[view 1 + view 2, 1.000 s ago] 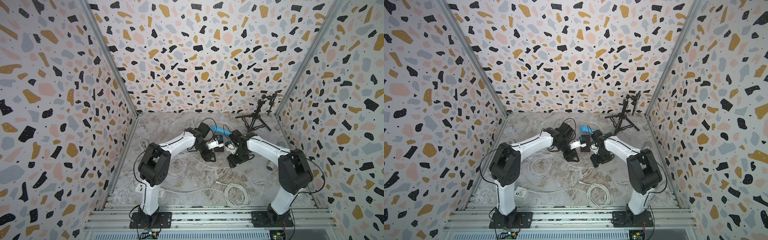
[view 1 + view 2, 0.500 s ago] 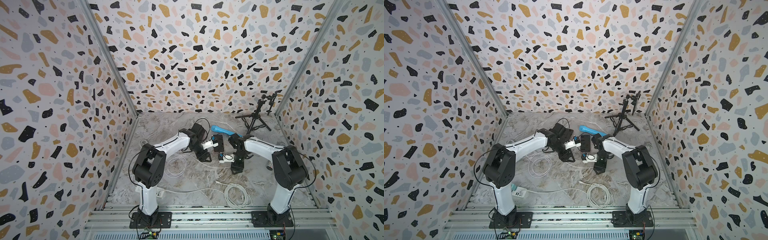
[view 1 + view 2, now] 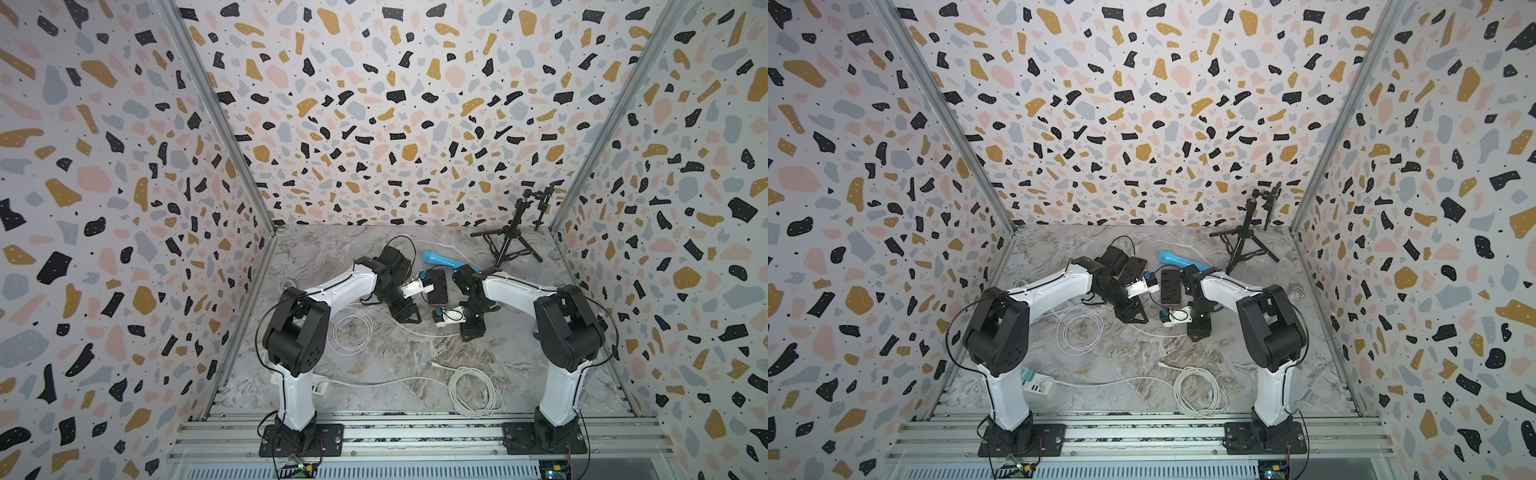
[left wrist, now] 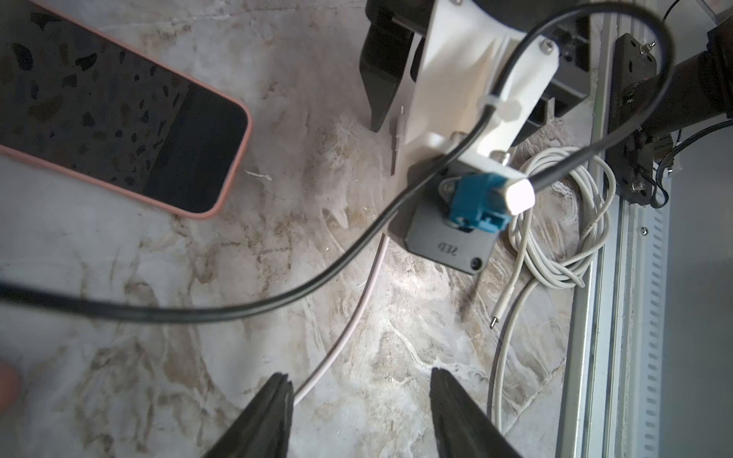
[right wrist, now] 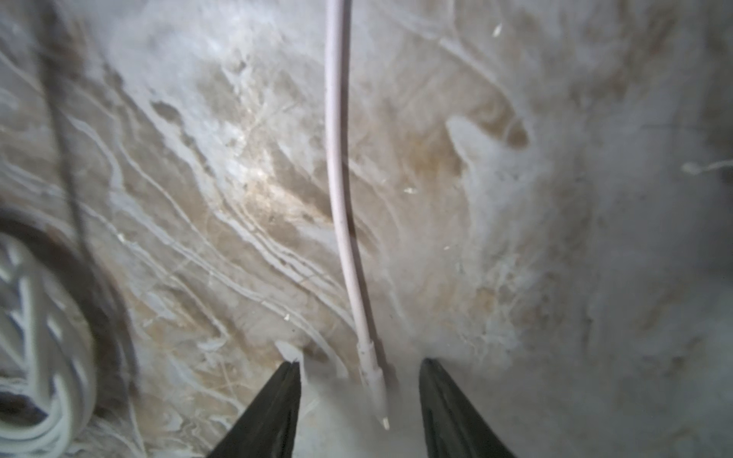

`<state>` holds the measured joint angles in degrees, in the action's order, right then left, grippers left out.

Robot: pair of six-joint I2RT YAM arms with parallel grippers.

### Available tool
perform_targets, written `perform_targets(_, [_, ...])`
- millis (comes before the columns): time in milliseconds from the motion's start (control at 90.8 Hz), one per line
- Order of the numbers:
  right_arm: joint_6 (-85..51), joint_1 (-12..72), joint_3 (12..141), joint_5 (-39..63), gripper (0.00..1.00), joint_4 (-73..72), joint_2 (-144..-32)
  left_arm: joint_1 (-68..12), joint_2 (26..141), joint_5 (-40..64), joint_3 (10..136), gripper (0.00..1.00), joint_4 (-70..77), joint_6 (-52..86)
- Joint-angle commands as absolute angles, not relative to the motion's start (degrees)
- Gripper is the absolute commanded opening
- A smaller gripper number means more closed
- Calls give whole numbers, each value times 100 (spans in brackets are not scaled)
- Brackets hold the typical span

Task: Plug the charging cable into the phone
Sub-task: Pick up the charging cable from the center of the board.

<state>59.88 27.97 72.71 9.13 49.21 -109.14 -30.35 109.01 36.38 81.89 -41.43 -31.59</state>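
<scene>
The right gripper (image 5: 359,400) straddles the charging cable (image 5: 337,166) plug on the table (image 5: 555,238), jaws parted, not yet touching it. The left gripper (image 4: 361,412) hangs open and empty just beside the phone (image 4: 119,119), which lies flat near the plug.

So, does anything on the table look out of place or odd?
Nothing is spilled or broken. The phone lies flat. Some clutter has no part in plugging in: a blue cylinder behind the phone, a tripod in the far corner and a spare cable coil near the front.
</scene>
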Motion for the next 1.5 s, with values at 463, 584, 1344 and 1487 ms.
perform_targets(463, [6394, 2967, 6972, 666, 3, 4542, -9945, -2988, 10727, 4003, 8307, 68, -4171, -3217])
perform_targets(584, [6207, 3006, 6972, 1087, 2, 4544, -9400, -3005, 10680, 4469, 8373, 75, -4173, -3472])
perform_targets(1344, [5263, 2977, 7233, 3627, 0, 4590, -8994, -3534, 10744, 4634, 8547, 0, -4239, -3953])
perform_targets(1487, [5134, 2851, 7186, 3784, 4, 4542, -8985, -3527, 10667, 4688, 8601, 0, -4459, -4026])
